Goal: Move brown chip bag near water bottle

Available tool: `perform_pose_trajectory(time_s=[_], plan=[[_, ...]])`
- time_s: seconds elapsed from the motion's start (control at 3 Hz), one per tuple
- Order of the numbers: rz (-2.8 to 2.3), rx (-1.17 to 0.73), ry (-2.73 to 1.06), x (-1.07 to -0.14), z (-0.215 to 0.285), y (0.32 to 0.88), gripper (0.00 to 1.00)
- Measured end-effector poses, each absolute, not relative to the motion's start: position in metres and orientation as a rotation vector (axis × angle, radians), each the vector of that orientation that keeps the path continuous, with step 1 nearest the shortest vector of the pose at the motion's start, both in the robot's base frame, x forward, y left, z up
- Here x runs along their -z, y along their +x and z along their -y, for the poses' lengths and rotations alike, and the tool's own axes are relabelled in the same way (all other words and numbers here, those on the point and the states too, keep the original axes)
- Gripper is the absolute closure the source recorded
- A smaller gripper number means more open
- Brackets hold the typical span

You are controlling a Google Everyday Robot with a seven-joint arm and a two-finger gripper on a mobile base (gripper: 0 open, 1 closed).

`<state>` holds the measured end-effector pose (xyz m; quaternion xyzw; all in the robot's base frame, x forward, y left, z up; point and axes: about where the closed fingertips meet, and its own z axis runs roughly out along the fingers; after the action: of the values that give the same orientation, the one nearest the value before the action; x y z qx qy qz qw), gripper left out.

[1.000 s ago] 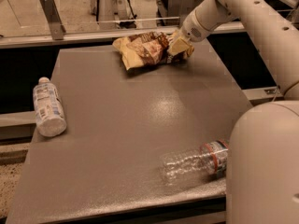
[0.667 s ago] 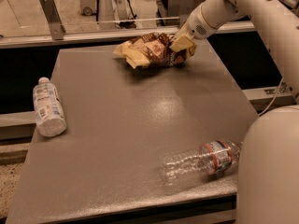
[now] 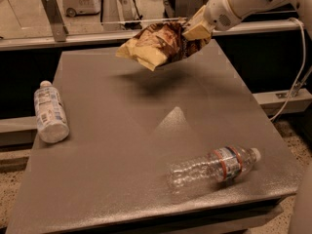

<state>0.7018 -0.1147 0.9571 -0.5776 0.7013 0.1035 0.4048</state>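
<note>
- While it hangs clear of the surface, the brown chip bag (image 3: 156, 45), a wrinkly foil pouch of dark brown and cream-yellow, is in the air over the far part of the flat grey table (image 3: 146, 130), a little right of the table's middle.
- Its long axis runs roughly left to right, along the table's far edge, and it is tilted. The right end is higher, and the free left end, with a pale yellow corner, droops toward the table's left side.
- A soft dark shadow (image 3: 151, 79) lies on the table under the bag, so bag and tabletop are apart.
- The cream-coloured two-finger gripper (image 3: 195, 30) is at the bag's upper right end, above the table's far right part. Its jaws are pressed onto the foil, pinching that end, and they touch nothing else.
- The white robot arm (image 3: 239, 4) reaches in from beyond the table's far right corner.
- The water bottle (image 3: 214, 167), clear ribbed plastic with a red-banded label, lies on its side near the table's front right corner. Its white cap points to the right edge, and it is well apart from the bag.
- A second plastic bottle (image 3: 48, 113) with a white-and-blue label lies along the table's left edge, cap toward the far side.
- A pale cable (image 3: 297, 82) hangs beyond the table's right edge.
</note>
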Motion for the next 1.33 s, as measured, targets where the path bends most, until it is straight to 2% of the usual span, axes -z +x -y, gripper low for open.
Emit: perform_pose_trajectory(time_s=[0.33,1.33], plan=[[-1.681,-0.260,-1.501,-0.975,0.114,0.673,1.00],[-1.580,-0.251,-1.622,-0.950,0.117,0.586,1.00]])
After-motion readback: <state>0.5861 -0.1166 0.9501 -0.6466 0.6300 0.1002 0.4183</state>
